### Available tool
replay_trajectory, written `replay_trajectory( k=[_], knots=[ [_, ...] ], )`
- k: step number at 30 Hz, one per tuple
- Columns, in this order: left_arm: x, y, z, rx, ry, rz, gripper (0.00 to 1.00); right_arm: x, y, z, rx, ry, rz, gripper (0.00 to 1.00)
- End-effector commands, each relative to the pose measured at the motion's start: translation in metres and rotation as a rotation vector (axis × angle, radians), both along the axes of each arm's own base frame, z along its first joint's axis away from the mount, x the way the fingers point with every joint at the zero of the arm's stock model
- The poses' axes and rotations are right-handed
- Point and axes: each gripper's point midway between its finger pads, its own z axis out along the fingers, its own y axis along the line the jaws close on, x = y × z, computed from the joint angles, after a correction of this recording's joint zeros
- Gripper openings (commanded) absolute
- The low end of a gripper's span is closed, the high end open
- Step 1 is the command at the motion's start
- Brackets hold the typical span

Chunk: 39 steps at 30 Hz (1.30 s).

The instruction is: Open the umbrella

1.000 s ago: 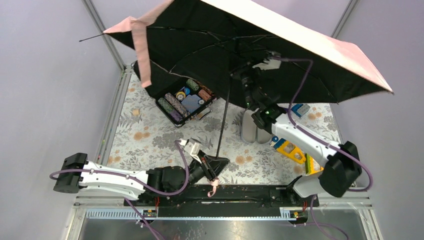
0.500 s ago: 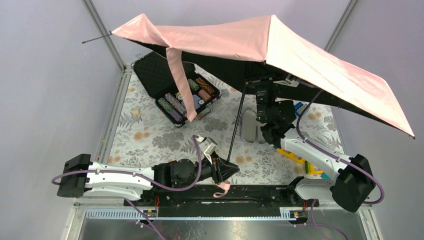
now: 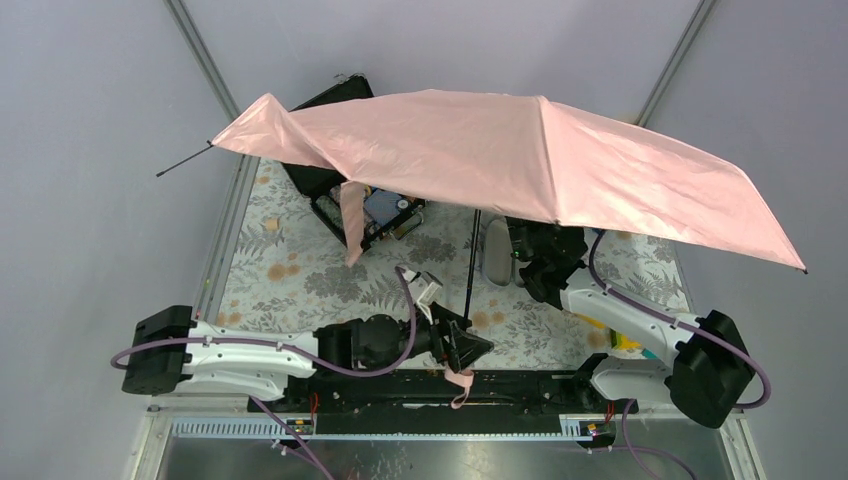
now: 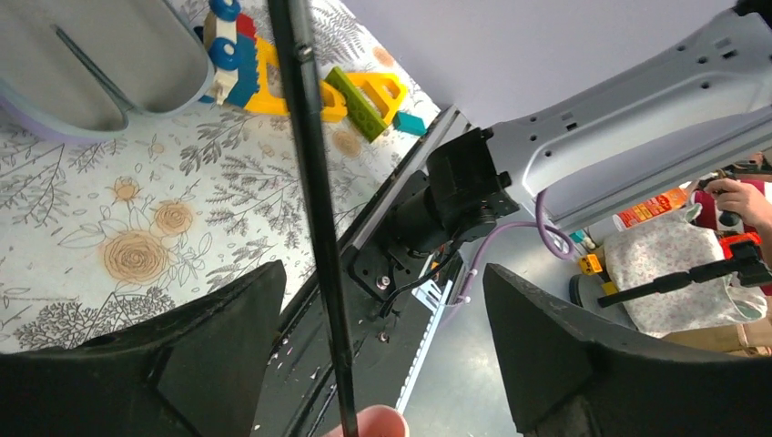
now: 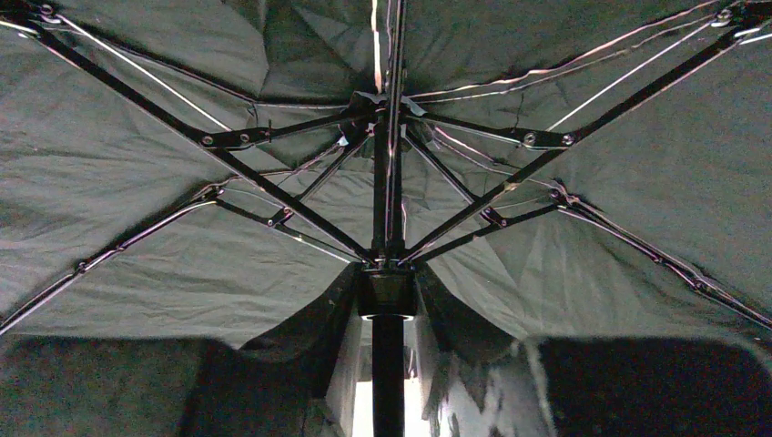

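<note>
Standing at the near edge of the desk, I see the left end effector with its fingers spread wide. The thin black shaft runs up between them, touching neither. The small pink handle sits at their root, and its pink strap dangles over the desk's near edge.

Further in, toward the right side, the right arm reaches up under the canopy. The right end effector sits just below the runner. I cannot tell whether it is clamped on the shaft or merely beside it.

Above the middle and far half of the desk hangs the umbrella, pink side up, its ribs stretched outward. I'd call the opening nearly done. What looks left is the far-left panel, which is folded and slack, with a bare rib tip poking out. Whether the runner has latched isn't visible.
</note>
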Motion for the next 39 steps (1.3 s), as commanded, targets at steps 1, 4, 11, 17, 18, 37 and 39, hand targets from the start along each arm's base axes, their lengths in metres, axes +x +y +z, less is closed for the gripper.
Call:
replay_trajectory(
  k=[1, 4, 11, 17, 18, 37, 39],
  knots=[
    [0.01, -0.009, 0.008, -0.013, 0.035, 0.058, 0.82, -0.031, -0.018, 0.054, 0.16, -0.142, 0.046, 0.0],
    [0.007, -0.015, 0.002, -0.002, 0.051, 0.042, 0.79, -0.031, -0.017, 0.054, 0.168, -0.143, 0.051, 0.0],
    [0.0, -0.027, -0.003, -0.021, 0.054, -0.007, 0.61, -0.033, -0.02, 0.057, 0.199, -0.149, 0.052, 0.0],
    [0.001, -0.02, -0.005, -0.055, 0.051, 0.015, 0.53, -0.035, -0.028, 0.06, 0.231, -0.16, 0.033, 0.0],
    [0.001, -0.019, -0.004, -0.067, 0.05, 0.018, 0.53, -0.036, -0.029, 0.061, 0.233, -0.161, 0.032, 0.0],
    [-0.014, -0.015, -0.017, -0.061, 0.022, 0.025, 0.32, -0.042, -0.047, 0.065, 0.293, -0.171, -0.001, 0.0],
    [-0.015, -0.015, -0.019, -0.058, 0.024, 0.026, 0.33, -0.043, -0.048, 0.066, 0.295, -0.172, -0.002, 0.0]
  ],
)
